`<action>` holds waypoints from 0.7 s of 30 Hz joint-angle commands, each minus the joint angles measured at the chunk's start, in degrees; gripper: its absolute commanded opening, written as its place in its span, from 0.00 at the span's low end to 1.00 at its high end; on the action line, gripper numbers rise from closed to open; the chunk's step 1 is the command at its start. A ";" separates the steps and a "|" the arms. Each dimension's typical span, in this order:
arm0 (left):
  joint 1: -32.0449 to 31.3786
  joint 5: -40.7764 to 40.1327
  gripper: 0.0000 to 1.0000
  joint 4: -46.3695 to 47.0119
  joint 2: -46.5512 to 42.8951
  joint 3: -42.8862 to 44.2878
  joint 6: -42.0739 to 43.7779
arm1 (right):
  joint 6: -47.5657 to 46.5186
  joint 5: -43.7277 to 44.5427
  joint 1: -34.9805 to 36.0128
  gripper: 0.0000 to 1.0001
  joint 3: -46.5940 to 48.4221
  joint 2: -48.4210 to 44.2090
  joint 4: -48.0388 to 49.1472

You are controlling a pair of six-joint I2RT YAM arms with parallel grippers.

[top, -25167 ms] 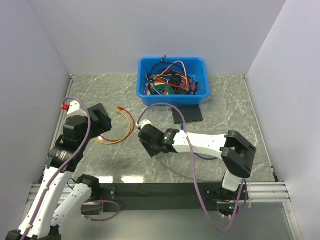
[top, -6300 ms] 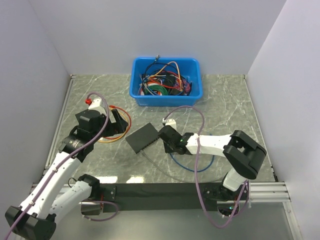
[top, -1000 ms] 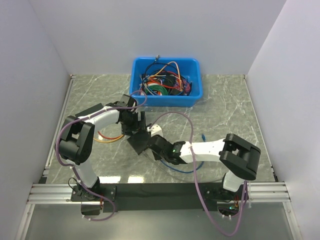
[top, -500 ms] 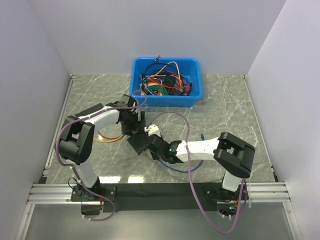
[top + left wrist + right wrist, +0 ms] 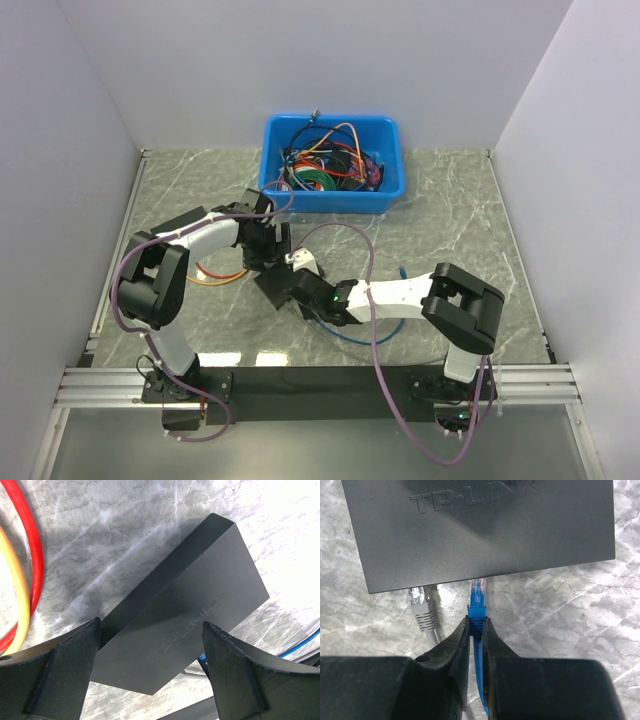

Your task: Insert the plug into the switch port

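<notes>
Your plug [image 5: 477, 591] points to 12 o'clock, its clear tip right at the near edge of the TP-Link switch [image 5: 480, 525]. The switch port is hidden under that edge, so you cannot tell how deep the plug sits. The right gripper [image 5: 477, 626] is pinched on the plug's rear, and the blue cable [image 5: 479, 680] trails to 6 o'clock. A grey plug [image 5: 421, 607] sits at the plug's 9 o'clock. The left gripper [image 5: 150, 627] is spread wide, clamping the switch's long sides. The red cable [image 5: 32, 555] lies at its 9 o'clock, and the blue bin [image 5: 330, 202] at 12.

"TP-LINK" embossed on black switch [image 5: 475, 525] top.
</notes>
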 commanded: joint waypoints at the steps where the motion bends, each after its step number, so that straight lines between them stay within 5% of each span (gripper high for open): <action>1: -0.64 1.04 0.87 -0.86 0.17 2.08 0.47 | -0.17 3.47 0.51 0.00 2.93 0.96 0.14; 21: -0.73 0.68 0.87 -1.21 1.05 2.35 1.00 | -0.26 9.89 0.33 0.00 5.92 1.31 -4.08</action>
